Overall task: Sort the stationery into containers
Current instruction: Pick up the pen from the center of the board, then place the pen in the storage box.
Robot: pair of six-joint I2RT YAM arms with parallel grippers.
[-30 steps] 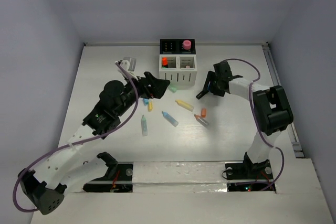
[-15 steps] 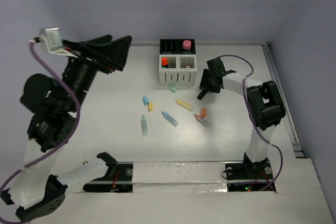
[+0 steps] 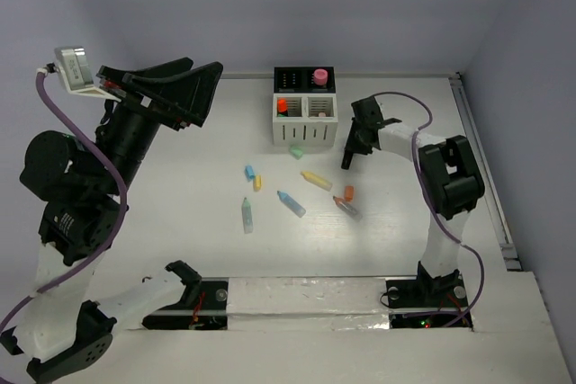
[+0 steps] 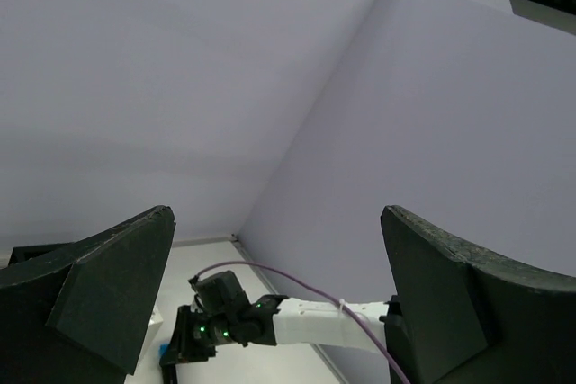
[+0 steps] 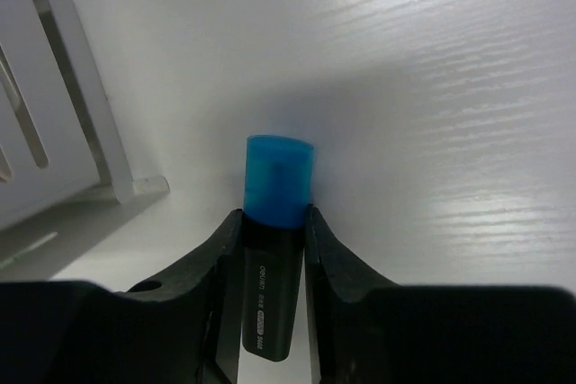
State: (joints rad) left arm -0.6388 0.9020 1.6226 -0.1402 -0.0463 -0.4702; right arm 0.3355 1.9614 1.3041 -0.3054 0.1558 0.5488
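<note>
Right wrist view: a dark marker (image 5: pixel 273 290) with a blue cap (image 5: pixel 280 179) is seen clamped between the two fingers of the right gripper (image 5: pixel 273 227), which is closed narrowly on its barrel. The marker's long axis is lined up with the fingers, cap pointing away from the wrist and down toward the table (image 5: pixel 432 87). Whether the cap touches the surface cannot be told.

The white slatted wall of the organizer (image 5: pixel 54 123) is found just beside the marker, on its left. From above, the right gripper (image 3: pixel 346 157) is placed by the right front corner of the organizer (image 3: pixel 304 135), so the compartments lie to the left and slightly farther away. It is judged that the marker must be raised above the rim before it is carried across, the near wall being what stands in the way.

A pink-capped item (image 3: pixel 319 75) is already lodged in a black compartment and an orange one (image 3: pixel 282 106) in a white one. Loose on the table nearer the bases are a yellow highlighter (image 3: pixel 316 181), an orange highlighter (image 3: pixel 348 192) and a blue highlighter (image 3: pixel 290 203), all apart from the gripper.

The left gripper (image 3: pixel 193 90) is held high and far left, jaws spread wide and empty.
</note>
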